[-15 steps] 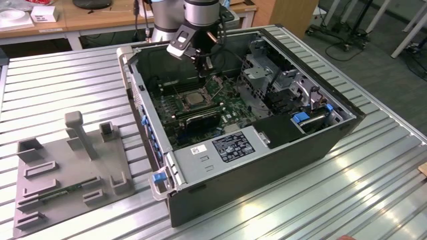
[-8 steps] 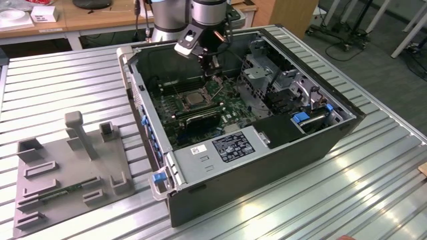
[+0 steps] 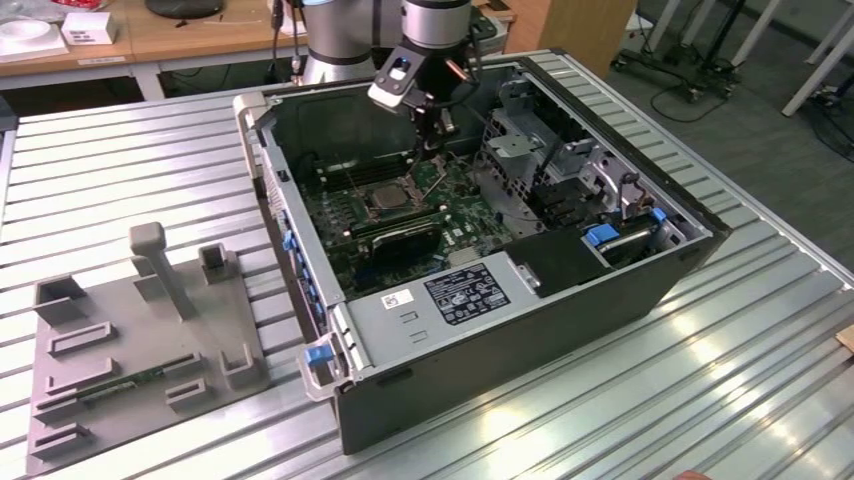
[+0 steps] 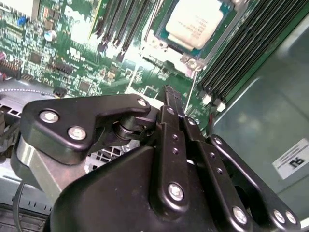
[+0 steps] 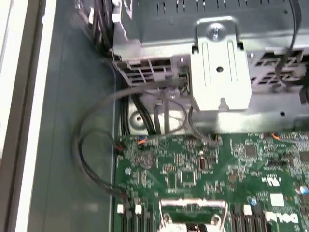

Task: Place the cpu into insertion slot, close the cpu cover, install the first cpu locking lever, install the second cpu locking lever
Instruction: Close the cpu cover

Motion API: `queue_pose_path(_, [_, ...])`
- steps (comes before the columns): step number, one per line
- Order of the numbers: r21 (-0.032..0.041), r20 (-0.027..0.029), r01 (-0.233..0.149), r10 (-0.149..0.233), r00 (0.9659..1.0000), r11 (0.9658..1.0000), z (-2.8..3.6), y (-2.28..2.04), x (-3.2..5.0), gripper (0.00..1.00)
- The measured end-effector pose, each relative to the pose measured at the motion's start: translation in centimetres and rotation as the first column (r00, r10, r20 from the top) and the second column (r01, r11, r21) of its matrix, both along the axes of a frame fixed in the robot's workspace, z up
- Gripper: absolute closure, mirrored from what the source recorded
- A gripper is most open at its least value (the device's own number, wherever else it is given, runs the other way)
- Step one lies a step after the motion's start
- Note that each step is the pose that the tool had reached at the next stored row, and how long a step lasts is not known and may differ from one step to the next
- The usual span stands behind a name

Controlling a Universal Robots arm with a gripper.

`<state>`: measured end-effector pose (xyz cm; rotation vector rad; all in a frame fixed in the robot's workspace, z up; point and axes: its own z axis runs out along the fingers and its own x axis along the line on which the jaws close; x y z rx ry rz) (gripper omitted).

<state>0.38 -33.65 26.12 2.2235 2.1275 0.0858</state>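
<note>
The cpu (image 4: 195, 21), a pale square chip, lies in the insertion slot (image 3: 387, 196) on the green board inside the open computer case. A silvery cpu cover (image 4: 160, 39) stands open, tilted up from the socket's edge. From the socket's corner, a thin wire locking lever (image 4: 192, 92) stands up and passes close beside my fingertips. My gripper (image 4: 169, 93) is shut with nothing seen between its fingers. In the exterior view the gripper (image 3: 437, 140) hangs over the board, just behind and to the exterior view's right of the socket.
Long black memory slots (image 4: 241, 53) flank the socket. A metal drive cage (image 5: 219, 72) and loose cables (image 5: 96, 145) line the board's edge, and the case walls (image 3: 534, 340) close in all around. On the slatted table, a grey fixture tray (image 3: 134, 340) sits at the exterior view's left.
</note>
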Motion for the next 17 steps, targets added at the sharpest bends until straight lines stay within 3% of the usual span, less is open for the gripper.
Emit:
queue_pose_path(9, [-0.0001, -0.0001, 0.0, 0.0, 1.0, 1.0, 0.0, 0.0, 0.38, 0.9])
queue_pose_path(17, [-0.0001, -0.0001, 0.0, 0.0, 1.0, 1.0, 0.0, 0.0, 1.24, 0.9])
